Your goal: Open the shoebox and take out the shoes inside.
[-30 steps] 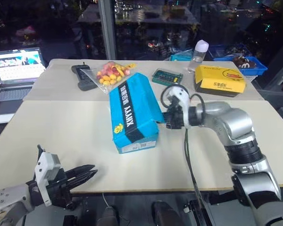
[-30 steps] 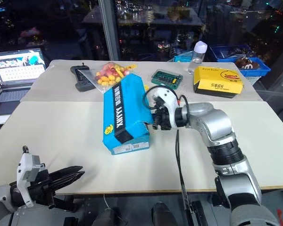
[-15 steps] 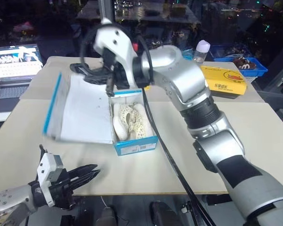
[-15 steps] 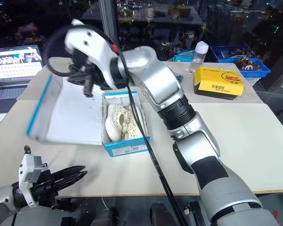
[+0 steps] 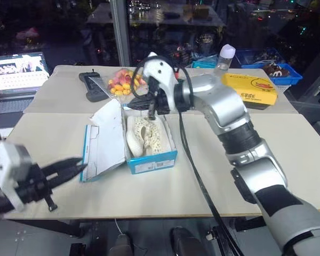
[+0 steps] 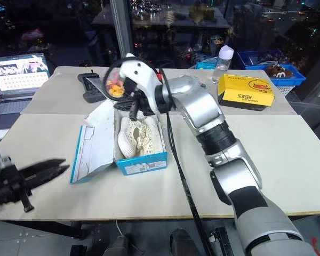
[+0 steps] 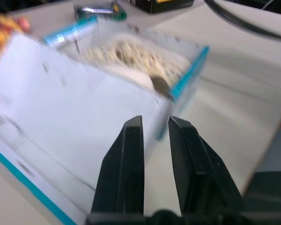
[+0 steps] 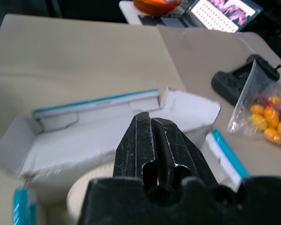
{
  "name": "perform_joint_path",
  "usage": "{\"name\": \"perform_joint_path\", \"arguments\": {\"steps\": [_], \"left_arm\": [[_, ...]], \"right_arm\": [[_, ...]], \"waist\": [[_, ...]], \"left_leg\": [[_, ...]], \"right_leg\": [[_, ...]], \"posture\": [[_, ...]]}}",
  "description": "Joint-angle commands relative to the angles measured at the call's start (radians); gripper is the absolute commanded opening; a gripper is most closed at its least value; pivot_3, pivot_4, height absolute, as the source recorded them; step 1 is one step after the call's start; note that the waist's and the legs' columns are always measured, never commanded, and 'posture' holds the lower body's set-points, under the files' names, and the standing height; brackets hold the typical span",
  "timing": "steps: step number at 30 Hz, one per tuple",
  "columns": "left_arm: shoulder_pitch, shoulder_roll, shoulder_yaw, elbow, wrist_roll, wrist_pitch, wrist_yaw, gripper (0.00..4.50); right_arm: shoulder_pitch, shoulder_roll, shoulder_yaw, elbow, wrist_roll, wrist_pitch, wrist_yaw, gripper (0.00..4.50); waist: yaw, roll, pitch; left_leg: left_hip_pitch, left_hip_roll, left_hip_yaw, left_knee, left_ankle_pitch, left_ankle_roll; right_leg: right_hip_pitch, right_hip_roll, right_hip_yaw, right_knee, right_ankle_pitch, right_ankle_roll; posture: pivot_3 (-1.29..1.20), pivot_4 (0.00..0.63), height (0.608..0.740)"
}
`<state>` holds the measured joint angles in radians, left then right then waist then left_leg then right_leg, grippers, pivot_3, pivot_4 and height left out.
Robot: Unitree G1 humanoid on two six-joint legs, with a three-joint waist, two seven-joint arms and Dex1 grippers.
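Observation:
The blue shoebox [image 5: 151, 159] stands open mid-table. Its lid [image 5: 103, 142] is folded out to the left with the white inside facing up. Two cream perforated shoes [image 5: 144, 136] lie side by side in the box. My right gripper [image 5: 151, 110] hangs over the far end of the box, just above the shoes, shut and holding nothing; its fingers [image 8: 145, 140] are pressed together. My left gripper [image 5: 80, 166] is shut and empty, raised near the table's front left, pointing at the lid's near edge. Its wrist view shows the lid [image 7: 70, 117] and the shoes [image 7: 136, 58] ahead.
At the back stand a yellow box [image 5: 249, 89], a clear bottle [image 5: 225, 56], a blue tray [image 5: 281, 73], a bag of coloured sweets [image 5: 122, 82] and a black device [image 5: 94, 86]. A laptop [image 5: 18, 72] sits at the far left. My right arm's cable hangs over the table's front.
The box was closed; the lid swung open leftward and now rests folded out. My right gripper drew back from the lid to above the box's far end. My left gripper rose.

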<state>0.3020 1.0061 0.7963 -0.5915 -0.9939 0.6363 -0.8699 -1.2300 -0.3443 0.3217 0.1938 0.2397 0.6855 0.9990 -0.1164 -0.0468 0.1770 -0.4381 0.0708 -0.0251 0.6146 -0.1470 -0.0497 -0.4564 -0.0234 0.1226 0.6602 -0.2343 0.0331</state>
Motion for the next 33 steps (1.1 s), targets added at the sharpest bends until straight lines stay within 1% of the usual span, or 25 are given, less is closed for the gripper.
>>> {"name": "perform_joint_path", "arguments": {"steps": [1, 3, 4, 6, 7, 9, 10, 11, 12, 13, 15, 16, 20, 23, 26, 30, 33], "left_arm": [[-0.172, 0.147, -0.083, 0.154, -0.018, 0.028, -0.103, 0.91], [-0.286, 0.198, -0.187, 0.238, 0.031, 0.01, -0.129, 0.91], [-0.351, 0.208, -0.245, 0.279, 0.047, 0.006, -0.138, 0.91], [-0.454, 0.207, -0.34, 0.346, 0.085, -0.001, -0.158, 0.91], [-0.489, 0.203, -0.378, 0.368, 0.109, -0.006, -0.173, 0.91], [-0.532, 0.194, -0.428, 0.394, 0.141, -0.013, -0.202, 0.91], [-0.555, 0.182, -0.455, 0.406, 0.156, -0.018, -0.211, 0.91], [-0.571, 0.173, -0.473, 0.415, 0.168, -0.021, -0.217, 0.91], [-0.583, 0.165, -0.486, 0.423, 0.18, -0.025, -0.226, 0.91], [-0.592, 0.158, -0.494, 0.428, 0.19, -0.027, -0.232, 0.91], [-0.605, 0.144, -0.505, 0.436, 0.207, -0.029, -0.24, 0.91], [-0.607, 0.136, -0.507, 0.438, 0.214, -0.031, -0.243, 0.91], [-0.607, 0.116, -0.501, 0.435, 0.234, -0.032, -0.253, 0.91], [-0.597, 0.107, -0.488, 0.429, 0.239, -0.028, -0.258, 0.91], [-0.584, 0.101, -0.478, 0.421, 0.247, -0.027, -0.264, 0.91], [-0.575, 0.095, -0.464, 0.41, 0.243, -0.019, -0.264, 0.91], [-0.574, 0.091, -0.46, 0.41, 0.245, -0.019, -0.26, 0.91]], "right_arm": [[0.038, -0.089, 0.029, -0.074, -0.03, 0.0, 0.068, 0.32], [0.052, -0.108, 0.074, -0.07, -0.068, -0.016, 0.078, 0.32], [0.06, -0.113, 0.097, -0.065, -0.09, -0.029, 0.08, 0.32], [0.064, -0.112, 0.133, -0.041, -0.132, -0.056, 0.078, 0.32], [0.061, -0.106, 0.143, -0.024, -0.147, -0.067, 0.073, 0.32], [0.047, -0.087, 0.143, 0.015, -0.16, -0.078, 0.066, 0.82], [0.031, -0.068, 0.141, 0.054, -0.168, -0.095, 0.063, 0.91], [0.02, -0.056, 0.139, 0.081, -0.174, -0.107, 0.063, 1.32], [0.01, -0.045, 0.137, 0.108, -0.179, -0.121, 0.065, 1.63], [0.001, -0.037, 0.138, 0.13, -0.187, -0.135, 0.072, 2.11], [-0.019, -0.023, 0.141, 0.172, -0.203, -0.162, 0.089, 2.66], [-0.03, -0.019, 0.147, 0.187, -0.206, -0.178, 0.113, 3.07], [-0.037, -0.03, 0.202, 0.187, -0.236, -0.226, 0.217, 4.47], [-0.025, -0.031, 0.224, 0.143, -0.246, -0.221, 0.266, 4.47], [-0.019, -0.024, 0.243, 0.13, -0.269, -0.23, 0.276, 4.47], [-0.014, -0.006, 0.293, 0.248, -0.388, -0.335, 0.178, 4.47], [-0.007, 0.015, 0.29, 0.311, -0.418, -0.372, 0.153, 4.47]], "waist": [[0.003, -0.001, 0.0], [-0.001, 0.0, 0.0], [-0.005, 0.001, 0.001], [-0.012, 0.001, 0.001], [-0.014, 0.001, 0.001], [-0.018, 0.001, 0.001], [-0.018, 0.001, 0.001], [-0.018, 0.001, 0.001], [-0.018, 0.001, 0.001], [-0.018, 0.001, 0.001], [-0.015, 0.001, 0.001], [-0.011, 0.001, 0.001], [-0.004, 0.001, 0.001], [-0.003, 0.002, 0.001], [-0.003, 0.002, 0.001], [-0.004, 0.002, 0.001], [-0.004, 0.001, 0.001]], "left_leg": [[0.0, 0.0, 0.0, 0.001, 0.0, 0.0], [0.0, 0.0, 0.0, 0.0, 0.0, 0.0], [0.0, -0.001, 0.0, 0.0, 0.0, 0.0], [0.002, -0.001, 0.0, -0.002, 0.0, 0.0], [0.002, -0.001, 0.0, -0.002, 0.0, 0.0], [0.002, 0.0, -0.002, -0.005, 0.0, 0.0], [0.002, 0.0, -0.002, -0.006, 0.0, 0.0], [0.002, 0.0, -0.002, -0.007, 0.0, 0.0], [0.002, 0.0, -0.002, -0.007, 0.0, 0.0], [0.001, 0.0, -0.002, -0.007, 0.0, 0.0], [-0.001, 0.0, -0.002, -0.007, 0.0, 0.0], [-0.001, -0.001, -0.002, -0.007, 0.0, 0.0], [-0.002, -0.001, -0.003, -0.006, 0.0, 0.0], [-0.002, -0.001, -0.003, -0.005, 0.0, 0.0], [-0.002, -0.001, -0.003, -0.004, 0.0, 0.0], [-0.001, -0.001, -0.003, -0.003, 0.0, 0.0], [-0.001, -0.001, -0.003, -0.002, 0.0, 0.0]], "right_leg": [[0.0, 0.0, -0.001, 0.0, 0.0, 0.0], [0.0, 0.0, 0.0, 0.0, 0.0, 0.0], [0.0, 0.0, 0.0, 0.0, 0.0, 0.0], [-0.001, 0.001, 0.002, 0.002, 0.0, 0.001], [-0.002, 0.001, 0.002, 0.003, 0.002, 0.004], [-0.003, 0.003, 0.002, 0.004, 0.002, 0.004], [-0.003, 0.003, 0.001, 0.004, 0.001, 0.004], [-0.004, 0.003, 0.001, 0.004, 0.0, 0.004], [-0.004, 0.003, 0.001, 0.004, -0.001, 0.003], [-0.004, 0.003, 0.001, 0.004, 0.0, 0.003], [-0.004, 0.003, 0.001, 0.004, 0.001, 0.001], [-0.004, 0.003, 0.001, 0.003, 0.001, 0.001], [-0.004, 0.002, 0.001, 0.003, 0.001, 0.001], [-0.004, 0.002, 0.001, 0.003, -0.002, 0.005], [-0.003, 0.002, 0.001, 0.005, -0.002, 0.007], [-0.003, 0.003, 0.001, 0.005, -0.002, 0.008], [-0.002, 0.002, 0.001, 0.005, -0.001, 0.008]], "posture": [[0.0, 0.15, 0.74], [0.0, 0.15, 0.74], [0.0, 0.15, 0.74], [0.0, 0.15, 0.74], [0.0, 0.15, 0.74], [0.0, 0.15, 0.74], [0.0, 0.15, 0.74], [0.0, 0.15, 0.74], [0.0, 0.15, 0.74], [0.0, 0.15, 0.74], [0.0, 0.15, 0.74], [0.0, 0.15, 0.74], [0.0, 0.15, 0.74], [0.0, 0.15, 0.74], [0.0, 0.15, 0.74], [0.0, 0.15, 0.74], [0.0, 0.15, 0.74]]}}
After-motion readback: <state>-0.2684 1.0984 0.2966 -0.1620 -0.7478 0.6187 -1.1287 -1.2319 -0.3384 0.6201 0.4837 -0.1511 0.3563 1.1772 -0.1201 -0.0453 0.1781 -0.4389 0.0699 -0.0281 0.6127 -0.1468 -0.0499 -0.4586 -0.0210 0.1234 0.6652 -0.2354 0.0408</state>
